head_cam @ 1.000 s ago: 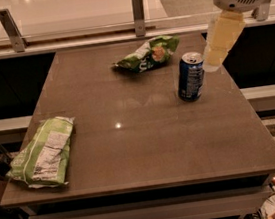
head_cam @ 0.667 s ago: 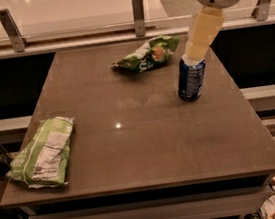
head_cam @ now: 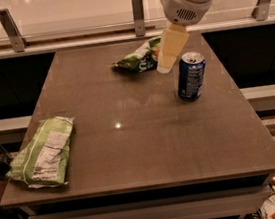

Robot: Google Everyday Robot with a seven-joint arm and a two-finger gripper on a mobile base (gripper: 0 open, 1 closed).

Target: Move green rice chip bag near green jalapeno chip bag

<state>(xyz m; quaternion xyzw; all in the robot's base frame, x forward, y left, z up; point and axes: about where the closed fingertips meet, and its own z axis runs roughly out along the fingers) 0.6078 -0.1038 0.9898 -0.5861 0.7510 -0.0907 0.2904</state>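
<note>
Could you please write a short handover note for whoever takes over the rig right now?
The pincer hangs over the far side of the table, at the right end of the green rice chip bag; contact unclear.
That bag lies near the far edge; green jalapeno chip bag at the front-left corner; blue can upright, right of the pincer.
Done: nothing, bags far apart.
Left: grasp rice bag, set it by the jalapeno bag.

Gripper (head_cam: 165,67) hovers at the green rice chip bag (head_cam: 137,61), blue can (head_cam: 190,76) just beside it, open tabletop (head_cam: 132,147) toward the green jalapeno chip bag (head_cam: 42,153).
</note>
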